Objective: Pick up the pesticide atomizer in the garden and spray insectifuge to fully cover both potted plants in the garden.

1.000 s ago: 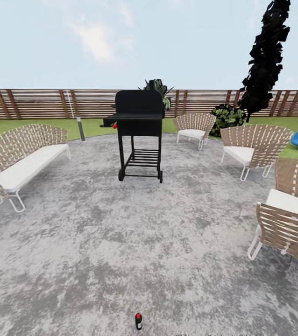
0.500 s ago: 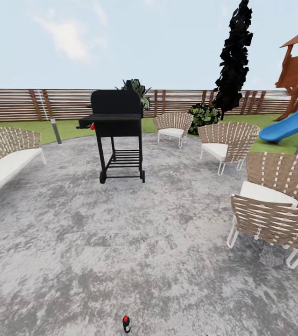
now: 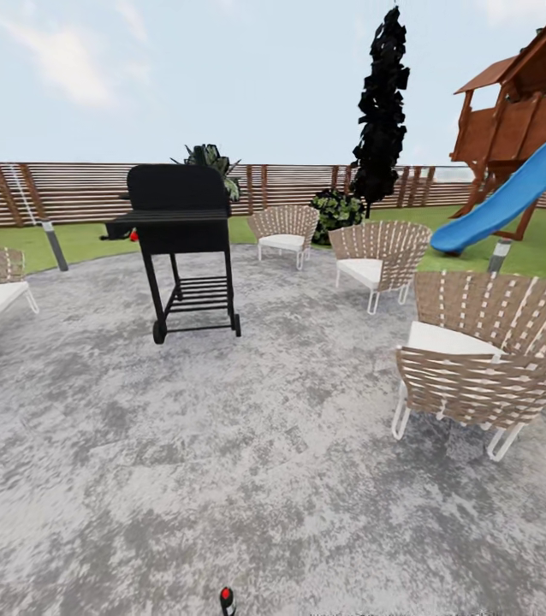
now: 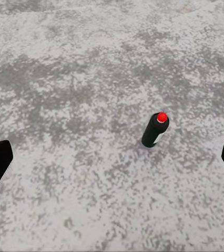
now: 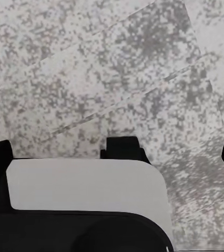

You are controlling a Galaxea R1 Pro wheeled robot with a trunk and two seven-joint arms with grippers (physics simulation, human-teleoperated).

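camera swung right, grill (image 3: 183, 244) and slide (image 3: 508, 198) ahead, bottle (image 4: 155, 130) between spread left gripper (image 4: 112, 160), right gripper (image 5: 117, 157) apart

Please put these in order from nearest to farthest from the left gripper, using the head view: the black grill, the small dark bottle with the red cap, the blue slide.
1. The bottle, on the paving at the picture's bottom edge, just below the left gripper.
2. The grill, mid-patio, left of centre.
3. The slide, far right, on the lawn beyond the chairs.
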